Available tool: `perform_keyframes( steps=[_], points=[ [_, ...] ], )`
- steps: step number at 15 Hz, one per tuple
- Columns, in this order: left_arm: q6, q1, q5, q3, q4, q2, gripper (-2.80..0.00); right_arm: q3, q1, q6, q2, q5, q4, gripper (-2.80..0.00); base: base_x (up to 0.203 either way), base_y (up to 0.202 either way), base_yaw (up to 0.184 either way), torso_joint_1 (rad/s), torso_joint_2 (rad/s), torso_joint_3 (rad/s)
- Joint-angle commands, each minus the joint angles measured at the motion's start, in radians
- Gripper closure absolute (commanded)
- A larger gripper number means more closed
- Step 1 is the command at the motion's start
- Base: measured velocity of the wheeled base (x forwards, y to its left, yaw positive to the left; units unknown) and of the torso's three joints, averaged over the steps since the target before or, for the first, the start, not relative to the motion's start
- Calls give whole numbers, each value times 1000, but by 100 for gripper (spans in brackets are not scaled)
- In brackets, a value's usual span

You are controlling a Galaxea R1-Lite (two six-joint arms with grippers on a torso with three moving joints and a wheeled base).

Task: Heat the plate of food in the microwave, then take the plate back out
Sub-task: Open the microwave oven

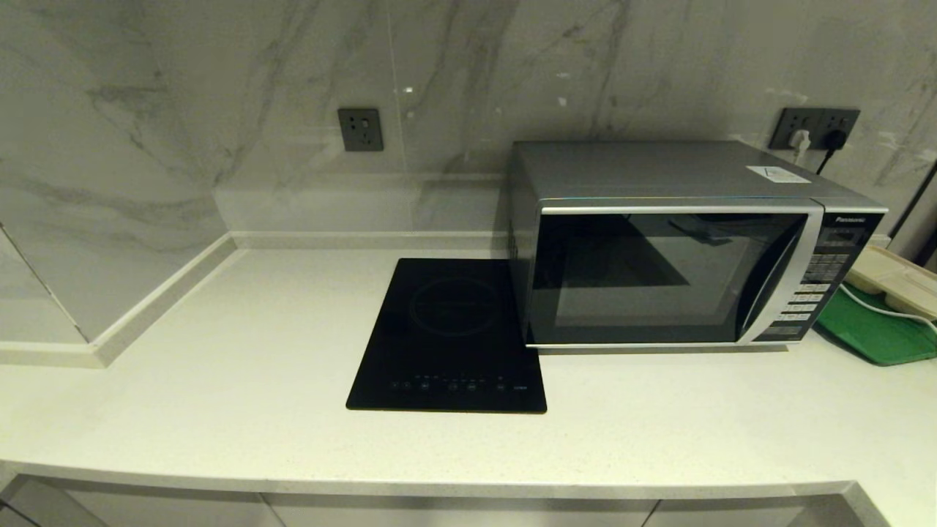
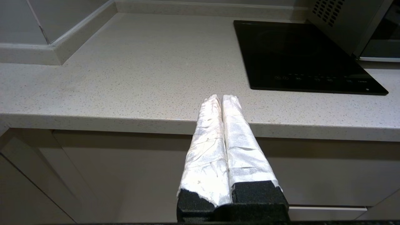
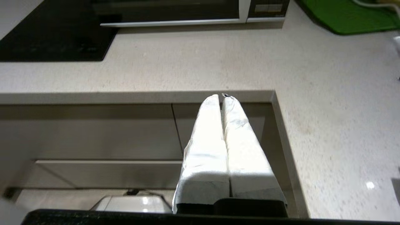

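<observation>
You have the microwave (image 1: 670, 274) standing on the pale counter (image 1: 219, 380) at about 2 o'clock from the middle of the head view, door closed, dark glass facing you, button panel on its right end. The plate of food does not show in any view; whether it sits behind the dark door you cannot tell. The black induction hob (image 1: 450, 337) lies flat just beside the microwave's left side, its near right corner reaching under the door's front edge line. A green tray (image 1: 875, 333) lies at 3 o'clock of the microwave, close to its right end, with a cream-coloured object (image 1: 897, 278) and a white cable on it. Wall sockets: one (image 1: 360, 129) at 11 o'clock of the oven on the marble wall, another (image 1: 814, 129) behind its right rear corner with plugs in it. Neither arm shows in the head view. Your left gripper (image 2: 221, 97) hangs out in front of the counter's front edge, white-wrapped fingers (image 2: 206, 137) pressed together with nothing between them; hob and microwave corner lie ahead of it and off to the right, well apart. Your right gripper (image 3: 221, 97) likewise sits off the counter near the front edge where the counter turns a corner, fingers (image 3: 240, 140) closed together and empty; the microwave's lower door edge lies ahead across the counter, well apart from the tips
</observation>
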Motion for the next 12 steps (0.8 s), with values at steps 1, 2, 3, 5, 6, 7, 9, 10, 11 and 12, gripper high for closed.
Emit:
perform_keyframes(
  steps=[1,2,3,5,6,7,9,10,11,12],
  points=[
    [-1,0,0,0,1,0,0,212,0,-23,-1,-30,-273,0,0,0,0,0,0,0],
    [-1,0,0,0,-1,0,0,325,0,-59,-1,-53,-406,0,0,0,0,0,0,0],
    [-1,0,0,0,0,0,0,412,0,-82,-1,-62,-575,0,0,0,0,0,0,0],
    [-1,0,0,0,-1,0,0,477,0,-75,-1,-38,-731,0,0,0,0,0,0,0],
    [-1,0,0,0,-1,0,0,482,0,-73,-1,-26,-687,0,0,0,0,0,0,0],
    [-1,0,0,0,-1,0,0,484,0,-72,0,-16,-622,0,0,0,0,0,0,0],
    [-1,0,0,0,-1,0,0,491,0,-67,0,-11,-638,0,0,0,0,0,0,0],
    [-1,0,0,0,0,0,0,491,0,-46,0,-13,-640,0,0,0,0,0,0,0],
    [-1,0,0,0,-1,0,0,491,0,-38,0,-14,-640,0,0,0,0,0,0,0],
    [-1,0,0,0,-1,0,0,491,0,-39,0,-14,-641,0,0,0,0,0,0,0]
  ],
)
